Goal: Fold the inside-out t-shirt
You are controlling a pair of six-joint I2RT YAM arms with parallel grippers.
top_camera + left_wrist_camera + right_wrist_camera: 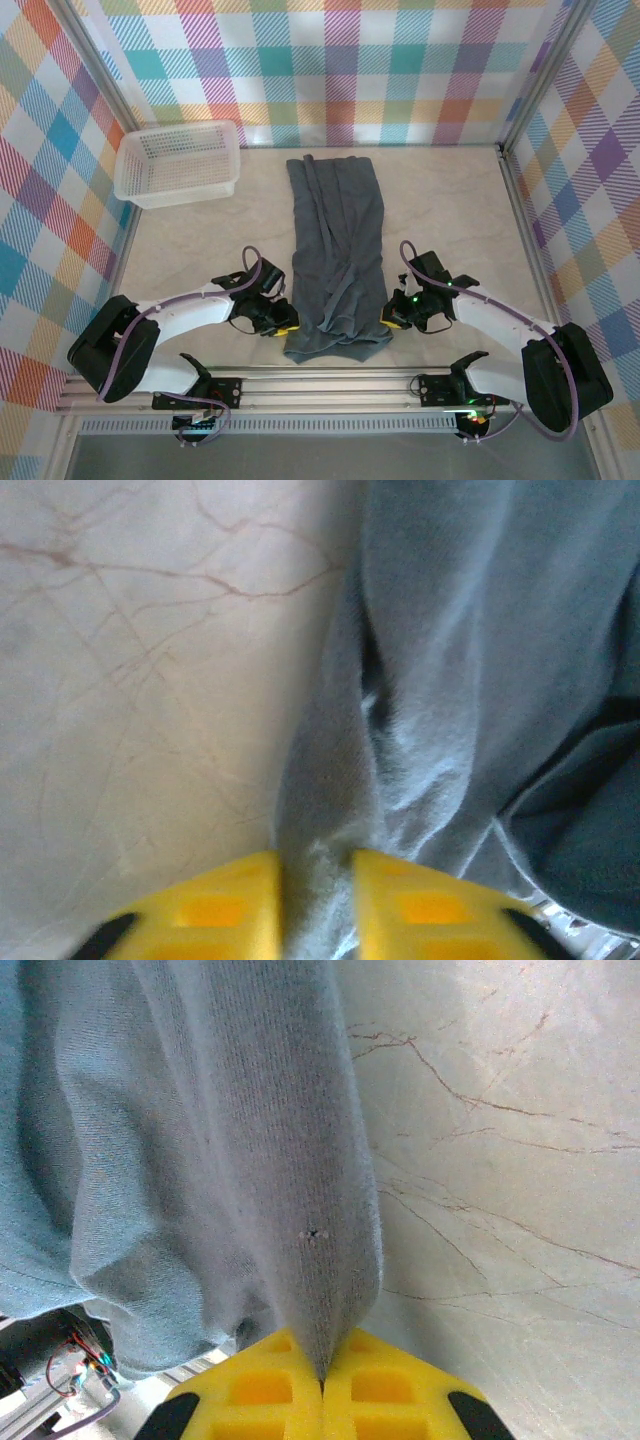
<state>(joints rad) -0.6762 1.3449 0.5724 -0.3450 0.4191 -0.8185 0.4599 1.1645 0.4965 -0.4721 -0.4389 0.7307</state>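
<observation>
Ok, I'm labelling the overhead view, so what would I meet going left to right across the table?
First the white lattice basket → left hand → blue-grey t-shirt → right hand.

The t-shirt (335, 230) at centre frame was plain slate blue-grey. The lattice basket (182, 188) at upper left was white. The table (200, 240) was pale beige, veined reddish-brown. The walls (330, 70) wore pastel plaid. The right gripper (322, 1385) had yellow fingers (260, 1390).
</observation>
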